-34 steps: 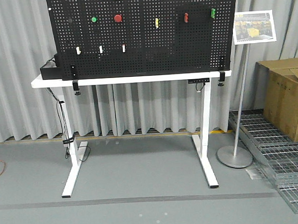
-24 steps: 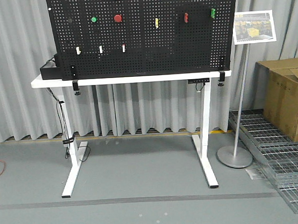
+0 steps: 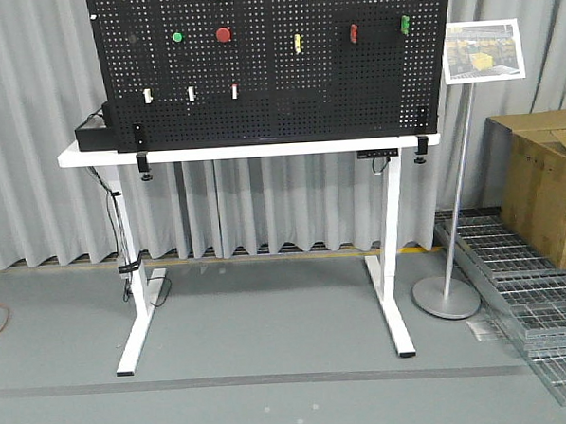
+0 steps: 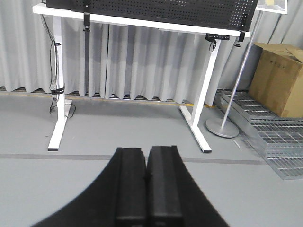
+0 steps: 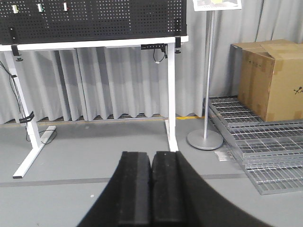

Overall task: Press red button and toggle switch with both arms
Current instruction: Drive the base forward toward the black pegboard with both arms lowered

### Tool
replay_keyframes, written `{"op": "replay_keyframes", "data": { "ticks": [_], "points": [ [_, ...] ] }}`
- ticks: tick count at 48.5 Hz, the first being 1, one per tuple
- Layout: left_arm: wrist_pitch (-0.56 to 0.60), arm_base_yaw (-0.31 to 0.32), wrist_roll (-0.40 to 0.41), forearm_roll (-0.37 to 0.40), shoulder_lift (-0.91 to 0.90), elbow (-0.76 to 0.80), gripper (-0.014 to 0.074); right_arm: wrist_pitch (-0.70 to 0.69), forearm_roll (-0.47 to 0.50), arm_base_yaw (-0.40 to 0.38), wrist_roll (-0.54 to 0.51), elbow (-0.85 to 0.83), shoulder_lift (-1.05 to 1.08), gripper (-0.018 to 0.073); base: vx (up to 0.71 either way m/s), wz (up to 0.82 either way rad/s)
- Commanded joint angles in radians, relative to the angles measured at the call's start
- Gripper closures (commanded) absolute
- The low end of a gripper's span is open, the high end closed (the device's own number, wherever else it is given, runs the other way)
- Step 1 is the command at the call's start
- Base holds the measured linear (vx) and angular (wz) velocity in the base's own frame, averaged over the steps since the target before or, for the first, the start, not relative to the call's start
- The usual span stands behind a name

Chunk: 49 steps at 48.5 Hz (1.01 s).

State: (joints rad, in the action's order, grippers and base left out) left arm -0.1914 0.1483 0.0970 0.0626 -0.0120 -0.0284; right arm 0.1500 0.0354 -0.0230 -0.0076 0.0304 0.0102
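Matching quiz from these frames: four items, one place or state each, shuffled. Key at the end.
1 pegboard
2 cardboard box
3 left gripper
4 sign stand

A shut
B standing on the white table
C right of the table, round base on the floor
D brown, far right

Pairs: 1-B; 2-D; 3-A; 4-C
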Motion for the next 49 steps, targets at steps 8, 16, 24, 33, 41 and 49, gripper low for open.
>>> {"op": "replay_keyframes", "data": {
  "ticks": [8,16,24,33,41,49],
  "points": [
    [0.087,0.000,0.008,0.010,-0.015,-0.034,0.0594,-0.083,-0.009,-0.007,-0.010,0.011,0.016,0.0562,0.09,0.01],
    [0.087,0.000,0.008,0.010,-0.015,-0.034,0.0594,-0.083,-0.009,-0.007,-0.010,0.011,0.016,0.0562,0.19,-0.01],
    [0.087,0.000,0.008,0.010,-0.015,-0.034,0.0594,-0.083,-0.009,-0.007,-0.009,0.011,0.016,0.0562,0.28,-0.09],
    [0.087,0.000,0.008,0.010,-0.015,-0.034,0.0594,-0.083,-0.009,-0.007,-0.008,0.011,0.016,0.0562,0.32,-0.09],
    [0.087,0.000,0.008,0.010,-0.015,-0.034,0.0594,-0.083,-0.009,-0.007,-0.008,0.011,0.016,0.0562,0.37,0.03],
    [0.087,0.000,0.008,0.010,-0.015,-0.034,0.0594,-0.083,-0.009,-0.007,-0.008,0.011,0.016,0.0562,0.41,0.11]
  ]
}}
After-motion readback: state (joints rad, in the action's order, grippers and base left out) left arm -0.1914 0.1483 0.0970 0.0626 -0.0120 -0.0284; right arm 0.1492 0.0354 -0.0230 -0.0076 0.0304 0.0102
